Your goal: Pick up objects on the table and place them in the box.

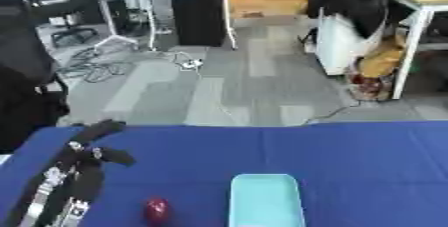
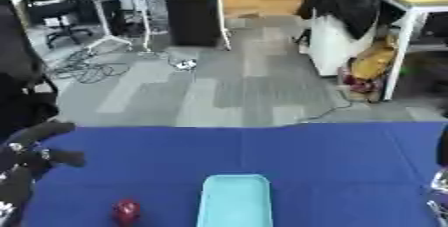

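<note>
Left eye view: left hand (image 1: 83, 163), fingers relaxed and empty, sits above the small red object (image 1: 157, 210). Looks pre-grasp; next it should drop and close, then go to the light blue box (image 1: 265, 201).

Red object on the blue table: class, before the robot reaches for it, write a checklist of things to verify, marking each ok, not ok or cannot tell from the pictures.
1. Red object in view and free on the blue table: ok.
2. Light blue box in view, just right of the red object, apart from it: ok.
3. Box open and ready to receive: cannot tell; only its pale top shows.
4. Left robot hand holds nothing, fingers relaxed, raised over the table's left side: ok.
5. Path from left robot hand down to the red object free of other things: ok.
6. Right robot hand ready: cannot tell; only a dark sliver shows at the right eye view's right edge.
</note>
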`<state>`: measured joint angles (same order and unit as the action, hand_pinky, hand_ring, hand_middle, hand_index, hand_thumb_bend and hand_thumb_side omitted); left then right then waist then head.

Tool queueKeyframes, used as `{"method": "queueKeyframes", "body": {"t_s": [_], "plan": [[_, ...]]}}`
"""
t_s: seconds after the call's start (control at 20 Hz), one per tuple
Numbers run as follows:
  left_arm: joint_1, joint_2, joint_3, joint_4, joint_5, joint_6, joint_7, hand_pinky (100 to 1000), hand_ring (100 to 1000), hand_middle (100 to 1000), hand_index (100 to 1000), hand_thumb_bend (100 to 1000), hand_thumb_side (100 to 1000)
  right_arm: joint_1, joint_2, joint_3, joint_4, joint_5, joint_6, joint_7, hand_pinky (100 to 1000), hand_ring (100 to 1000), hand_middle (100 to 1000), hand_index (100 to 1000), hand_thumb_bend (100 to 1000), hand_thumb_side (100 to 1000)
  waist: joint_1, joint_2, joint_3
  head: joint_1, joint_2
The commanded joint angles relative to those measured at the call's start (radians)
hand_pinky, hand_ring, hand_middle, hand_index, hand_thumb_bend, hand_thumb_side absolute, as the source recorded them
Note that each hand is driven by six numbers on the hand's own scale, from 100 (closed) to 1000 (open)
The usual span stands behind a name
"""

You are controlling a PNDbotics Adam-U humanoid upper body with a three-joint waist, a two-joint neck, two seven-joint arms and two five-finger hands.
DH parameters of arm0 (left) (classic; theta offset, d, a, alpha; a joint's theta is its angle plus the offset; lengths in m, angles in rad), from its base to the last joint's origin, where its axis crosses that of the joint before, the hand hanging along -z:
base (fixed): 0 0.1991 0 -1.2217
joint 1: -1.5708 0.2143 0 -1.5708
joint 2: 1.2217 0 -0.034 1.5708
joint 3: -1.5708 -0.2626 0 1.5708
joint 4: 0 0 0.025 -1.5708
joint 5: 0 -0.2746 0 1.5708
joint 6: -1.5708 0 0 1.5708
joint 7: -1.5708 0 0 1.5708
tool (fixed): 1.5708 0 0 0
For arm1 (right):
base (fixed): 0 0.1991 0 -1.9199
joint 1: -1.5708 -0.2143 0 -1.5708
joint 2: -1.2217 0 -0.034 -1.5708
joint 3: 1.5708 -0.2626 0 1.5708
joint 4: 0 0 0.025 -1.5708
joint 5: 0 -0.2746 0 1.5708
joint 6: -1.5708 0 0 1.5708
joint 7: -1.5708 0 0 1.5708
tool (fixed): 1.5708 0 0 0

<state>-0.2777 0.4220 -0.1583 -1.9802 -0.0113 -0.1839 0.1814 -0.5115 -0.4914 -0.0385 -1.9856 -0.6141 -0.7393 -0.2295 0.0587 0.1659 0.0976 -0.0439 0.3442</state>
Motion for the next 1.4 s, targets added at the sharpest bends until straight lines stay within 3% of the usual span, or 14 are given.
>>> {"method": "queueKeyframes", "body": {"t_s": [0.05, 0.35, 0.6, 0.7, 0.85, 1.1, 1.35, 1.4], "plan": [[-0.011, 0.021, 0.000, -0.020, -0.002, 0.001, -0.004, 724, 611, 816, 918, 214, 825, -0.005, -0.011, -0.002, -0.014, -0.002, 0.001, 0.005, 352, 396, 441, 590, 100, 898, -0.004, -0.013, 0.000, -0.003, 0.007], [-0.012, 0.021, 0.000, -0.020, -0.003, 0.002, -0.006, 726, 612, 817, 918, 214, 825, -0.004, -0.011, -0.002, -0.014, -0.003, 0.002, 0.008, 352, 396, 441, 590, 100, 897, -0.004, -0.013, 0.000, 0.004, 0.025], [-0.036, 0.046, 0.018, -0.020, -0.055, 0.019, -0.016, 690, 568, 806, 918, 208, 813, 0.001, -0.009, -0.003, -0.014, -0.002, 0.007, 0.011, 351, 396, 441, 591, 100, 895, -0.007, -0.014, -0.002, 0.010, 0.083], [-0.054, 0.081, 0.030, -0.020, -0.124, 0.038, -0.025, 592, 490, 696, 886, 170, 785, 0.005, -0.010, -0.003, -0.014, -0.002, 0.010, 0.013, 350, 396, 441, 592, 100, 895, -0.005, -0.016, -0.002, 0.017, 0.099], [-0.087, 0.157, 0.043, -0.020, -0.252, 0.087, -0.049, 508, 441, 648, 889, 140, 788, 0.009, -0.012, -0.001, -0.014, -0.001, 0.015, 0.016, 350, 396, 441, 593, 100, 894, 0.000, -0.019, -0.004, 0.022, 0.107], [-0.154, 0.296, 0.043, -0.020, -0.489, 0.174, -0.186, 433, 441, 657, 898, 107, 808, 0.011, -0.016, 0.002, -0.014, -0.004, 0.023, 0.020, 350, 396, 441, 594, 100, 892, 0.011, -0.023, -0.010, 0.034, 0.118], [-0.234, 0.394, 0.004, -0.008, -0.584, 0.210, -0.386, 445, 472, 671, 890, 214, 750, 0.013, -0.019, 0.008, -0.014, -0.010, 0.033, 0.028, 349, 396, 441, 595, 100, 891, 0.020, -0.029, -0.016, 0.051, 0.137], [-0.251, 0.412, -0.007, -0.002, -0.587, 0.205, -0.418, 457, 467, 649, 878, 276, 688, 0.013, -0.019, 0.009, -0.014, -0.011, 0.034, 0.030, 349, 396, 441, 595, 100, 891, 0.022, -0.030, -0.018, 0.055, 0.142]]}}
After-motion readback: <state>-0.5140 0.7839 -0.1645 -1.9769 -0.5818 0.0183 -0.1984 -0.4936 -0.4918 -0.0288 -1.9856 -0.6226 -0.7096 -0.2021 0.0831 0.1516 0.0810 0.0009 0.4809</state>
